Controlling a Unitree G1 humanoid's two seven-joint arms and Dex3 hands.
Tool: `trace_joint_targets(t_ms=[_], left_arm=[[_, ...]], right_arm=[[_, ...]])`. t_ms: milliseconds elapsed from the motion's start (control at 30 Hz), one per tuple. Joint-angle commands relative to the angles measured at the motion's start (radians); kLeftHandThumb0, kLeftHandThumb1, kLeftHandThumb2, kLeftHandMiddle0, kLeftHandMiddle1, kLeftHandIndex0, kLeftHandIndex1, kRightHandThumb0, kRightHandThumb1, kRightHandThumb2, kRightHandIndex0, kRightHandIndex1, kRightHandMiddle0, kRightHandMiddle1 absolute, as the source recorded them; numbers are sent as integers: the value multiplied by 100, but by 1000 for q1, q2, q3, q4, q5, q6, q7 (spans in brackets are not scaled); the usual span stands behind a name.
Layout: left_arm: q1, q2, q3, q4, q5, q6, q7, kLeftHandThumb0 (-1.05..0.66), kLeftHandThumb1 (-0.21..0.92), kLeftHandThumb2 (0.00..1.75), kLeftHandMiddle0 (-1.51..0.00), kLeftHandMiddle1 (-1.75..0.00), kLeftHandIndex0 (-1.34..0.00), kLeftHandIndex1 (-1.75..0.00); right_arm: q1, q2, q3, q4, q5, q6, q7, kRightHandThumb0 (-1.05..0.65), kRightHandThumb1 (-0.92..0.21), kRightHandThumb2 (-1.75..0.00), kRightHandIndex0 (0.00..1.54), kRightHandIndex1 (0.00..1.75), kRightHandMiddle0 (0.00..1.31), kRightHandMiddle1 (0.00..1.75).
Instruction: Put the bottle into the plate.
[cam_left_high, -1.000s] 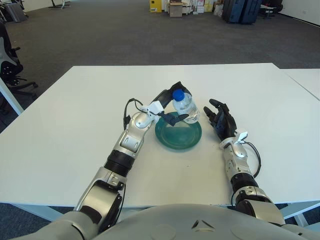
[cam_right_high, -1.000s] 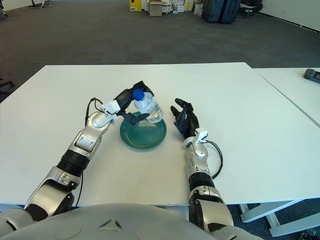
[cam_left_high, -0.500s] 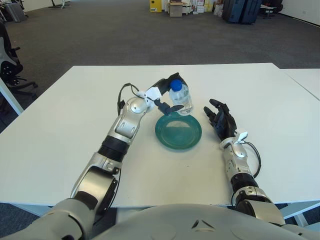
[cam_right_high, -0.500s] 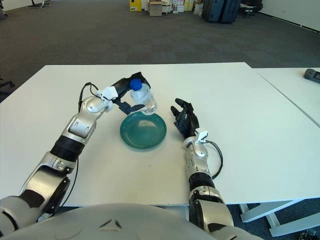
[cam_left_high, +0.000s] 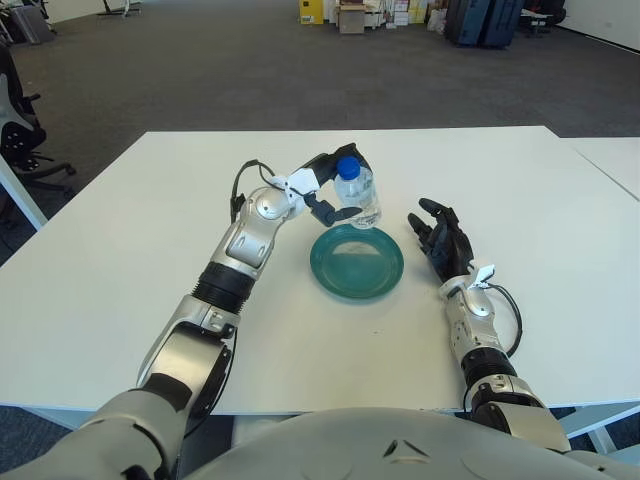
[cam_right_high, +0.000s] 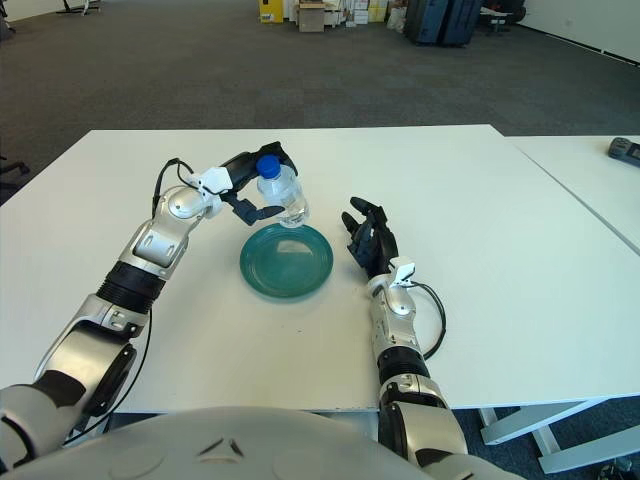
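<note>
Since the earlier frames, the left hand (cam_left_high: 330, 188) has carried the clear plastic bottle with a blue cap (cam_left_high: 358, 196) from above the right side of the round teal plate (cam_left_high: 356, 262) toward the far edge of the white tabletop (cam_left_high: 130, 250). Bottle position: raised and roughly upright, above the plate's far rim, with the dark fingers (cam_right_high: 262, 211) wrapped around its body. Plate position: flat on the tabletop, near the centre, nothing in it. The right hand (cam_left_high: 442, 241) shows just beside the plate, on its right, fingers loosely spread and holding nothing.
</note>
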Motion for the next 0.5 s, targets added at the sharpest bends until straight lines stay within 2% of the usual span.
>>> trace_joint_targets(t_ms=[0, 467], left_arm=[[-33, 13, 20, 3, -13, -3, -4, -45, 35, 127, -115, -175, -58, -175], [-40, 29, 19, 8, -13, 51, -42, -45, 35, 127, -115, -175, -58, -175]], right_arm=[[51, 13, 5, 34, -4, 41, -9, -88, -92, -106, 47, 1, 4, 88], [49, 18, 5, 22, 4, 61, -15, -88, -92, -106, 46, 1, 3, 88]])
